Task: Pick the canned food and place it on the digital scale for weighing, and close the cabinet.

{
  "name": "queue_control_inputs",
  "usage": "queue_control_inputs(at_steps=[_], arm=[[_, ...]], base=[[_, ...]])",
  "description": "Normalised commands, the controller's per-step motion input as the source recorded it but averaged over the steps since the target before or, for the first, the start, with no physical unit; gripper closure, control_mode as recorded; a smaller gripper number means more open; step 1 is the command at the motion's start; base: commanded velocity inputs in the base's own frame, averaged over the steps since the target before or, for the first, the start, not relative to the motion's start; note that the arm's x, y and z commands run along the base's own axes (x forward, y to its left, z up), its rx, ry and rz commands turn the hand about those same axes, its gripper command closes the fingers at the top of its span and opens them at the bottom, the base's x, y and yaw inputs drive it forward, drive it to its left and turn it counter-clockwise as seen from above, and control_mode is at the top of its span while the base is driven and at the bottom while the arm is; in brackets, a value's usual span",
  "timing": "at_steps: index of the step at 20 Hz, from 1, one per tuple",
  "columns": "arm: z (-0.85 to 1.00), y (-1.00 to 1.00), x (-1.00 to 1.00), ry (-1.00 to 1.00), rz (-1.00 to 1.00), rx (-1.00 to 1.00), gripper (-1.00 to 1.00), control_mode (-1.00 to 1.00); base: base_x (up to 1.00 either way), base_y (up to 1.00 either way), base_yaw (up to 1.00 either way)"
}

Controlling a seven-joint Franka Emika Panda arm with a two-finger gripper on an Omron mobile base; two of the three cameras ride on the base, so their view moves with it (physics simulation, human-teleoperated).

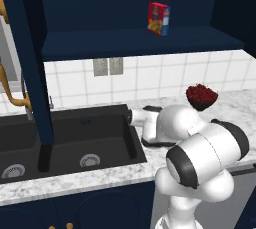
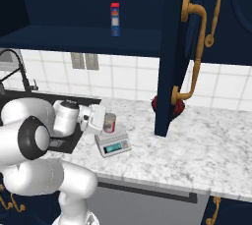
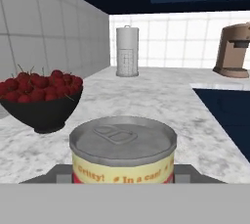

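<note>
The canned food (image 2: 110, 122), a short can with a red-and-cream label and a silver top, sits upright over the plate of the digital scale (image 2: 112, 145). I cannot tell whether its base touches the plate. My gripper (image 2: 105, 121) reaches in from the left and is shut on the can. In the hand view the canned food (image 3: 123, 149) fills the foreground, with the grey fingers of my gripper on either side of it. The cabinet (image 2: 173, 47) hangs above with its doors swung open and brass handles (image 2: 195, 47) showing. Its other door (image 1: 30, 58) stands edge-on over the sink.
A red-and-yellow box (image 1: 158, 18) stands on the cabinet shelf. A dark bowl of cherries (image 3: 41, 98) sits on the marble counter just past the scale. The black sink (image 1: 65, 143) lies to the left. A metal canister (image 3: 127, 52) and a coffee machine (image 3: 235, 52) stand farther off.
</note>
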Motion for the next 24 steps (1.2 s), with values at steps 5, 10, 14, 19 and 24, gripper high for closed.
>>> queue_control_inputs(at_steps=[5,10,14,19,24], arm=[[-0.29,0.0,0.03,-0.07,-0.01,0.0,1.0,-1.0],[-0.39,-0.03,0.0,-0.11,-0.01,0.0,1.0,-1.0],[-0.28,0.0,0.0,-0.12,0.0,0.0,1.0,-1.0],[-0.37,0.0,0.0,-0.16,0.0,0.01,1.0,-1.0],[-0.47,0.0,0.0,-0.11,0.0,0.01,-1.0,-1.0]], base=[[0.0,0.0,0.0],[0.0,0.0,0.0],[0.0,0.0,0.0],[0.0,0.0,0.0],[0.0,0.0,0.0]])
